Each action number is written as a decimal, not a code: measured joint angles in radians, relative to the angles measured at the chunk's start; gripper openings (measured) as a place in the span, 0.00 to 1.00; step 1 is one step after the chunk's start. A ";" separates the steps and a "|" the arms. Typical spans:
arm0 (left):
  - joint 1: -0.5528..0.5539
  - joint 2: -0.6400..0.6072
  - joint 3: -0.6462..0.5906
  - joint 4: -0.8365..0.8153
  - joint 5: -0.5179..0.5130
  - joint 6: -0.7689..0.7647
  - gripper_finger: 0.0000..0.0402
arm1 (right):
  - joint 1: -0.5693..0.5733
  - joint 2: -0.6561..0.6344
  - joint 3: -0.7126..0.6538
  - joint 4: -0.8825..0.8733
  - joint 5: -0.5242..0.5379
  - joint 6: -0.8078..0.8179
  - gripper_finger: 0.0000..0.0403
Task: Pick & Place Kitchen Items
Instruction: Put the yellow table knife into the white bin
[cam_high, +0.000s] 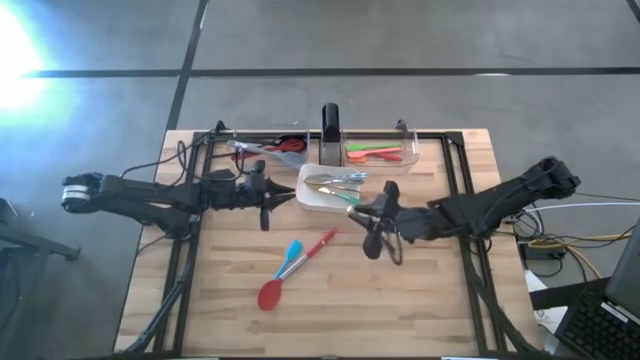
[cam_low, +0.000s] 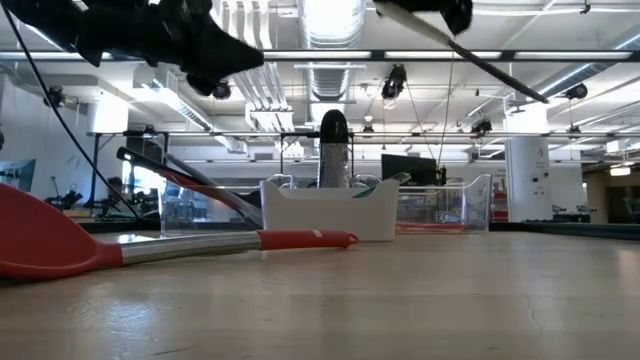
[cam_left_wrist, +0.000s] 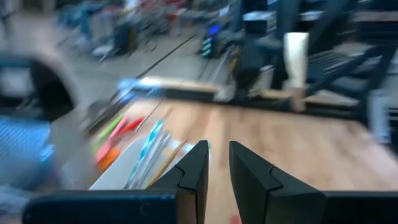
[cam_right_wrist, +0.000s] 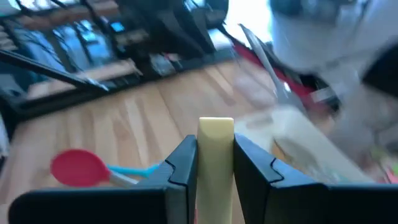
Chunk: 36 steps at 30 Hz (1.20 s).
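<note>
The right gripper (cam_high: 372, 232) is clamped on a pale, cream-coloured flat handle (cam_right_wrist: 216, 163), which stands straight up between its two dark fingers in the right wrist view; what kind of utensil it belongs to cannot be told. This gripper hangs above the table just right of centre, close beside the near right corner of the white square dish (cam_high: 312, 202), so the dish lies to its far left, a short reach away. That is the relation a placing move would turn on, and the right arm, stretched high across from the right edge, is already holding the piece.

The left gripper (cam_high: 268, 200) hovers just off the dish's left side with its fingers drawn nearly together and nothing between them; its arm reaches in level from the left.

On the bare wood nearer the camera lie a red-headed spoon (cam_high: 271, 294) with a red-tipped handle and a blue silicone utensil (cam_high: 292, 254), their long axes slanting from near left to far right. More utensils fill the dish and the clear plastic bins (cam_high: 405, 152) along the far edge.
</note>
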 joint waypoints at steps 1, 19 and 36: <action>0.000 0.007 -0.004 0.034 0.037 0.018 0.17 | 0.005 0.000 0.000 0.039 -0.002 -0.041 0.16; -0.004 0.405 0.084 0.761 0.743 -0.077 0.17 | 0.020 0.071 0.001 0.600 -0.395 -0.472 0.16; -0.011 0.708 0.467 0.628 0.954 -0.121 0.42 | 0.020 0.072 -0.001 0.635 -0.448 -0.517 0.16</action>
